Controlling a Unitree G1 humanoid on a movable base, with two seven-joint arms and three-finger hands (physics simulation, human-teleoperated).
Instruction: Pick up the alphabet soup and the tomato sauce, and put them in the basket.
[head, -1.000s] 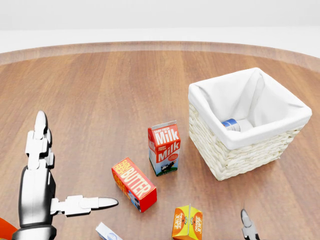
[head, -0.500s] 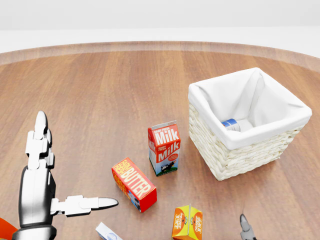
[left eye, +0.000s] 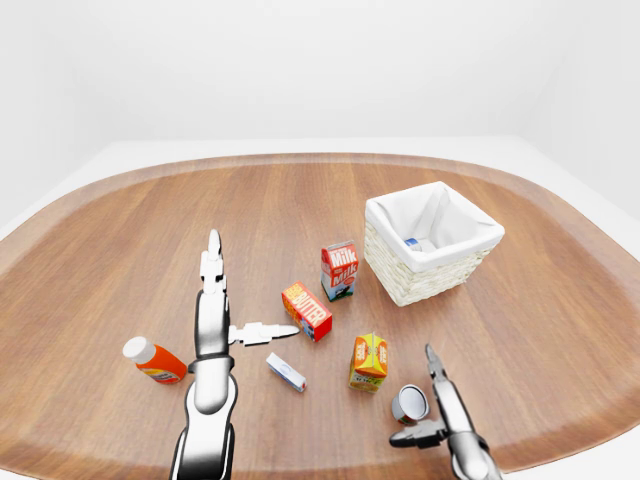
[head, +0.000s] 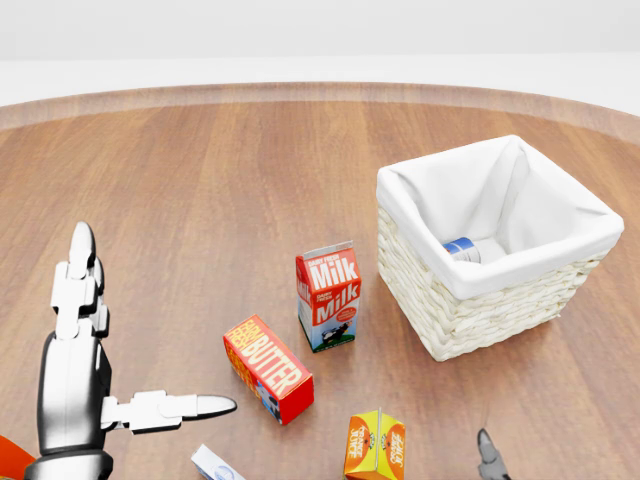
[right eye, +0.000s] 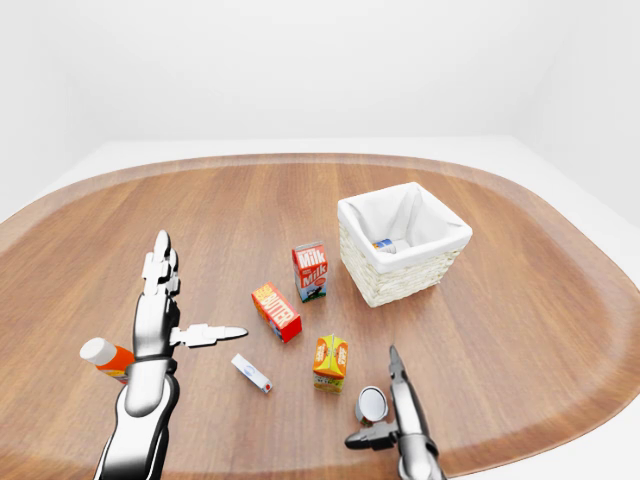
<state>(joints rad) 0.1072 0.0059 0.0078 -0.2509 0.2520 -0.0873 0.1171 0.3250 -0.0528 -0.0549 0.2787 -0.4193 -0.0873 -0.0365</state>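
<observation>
A white-lined wicker basket (left eye: 418, 283) stands right of centre in the left-eye view. One can (head: 462, 248) with a blue label lies inside it against the lining. A second can (left eye: 408, 403) stands upright on the wooden table, silver end up; its label is hidden. My right hand (left eye: 426, 402) is open beside this can, one finger pointing up on its right and the thumb below it. My left hand (left eye: 250, 285) is open over bare wood at the left, far from both cans, with nothing in it.
Between the hands stand a milk carton (left eye: 339, 270), a red butter box (left eye: 307, 311), an orange juice carton (left eye: 369, 361) and a small white-and-blue box (left eye: 285, 372). An orange bottle (left eye: 153, 361) with a white cap lies left of my left arm.
In the head view my right hand's fingertip has sunk slightly towards the bottom edge. The left hand and the objects have not moved.
</observation>
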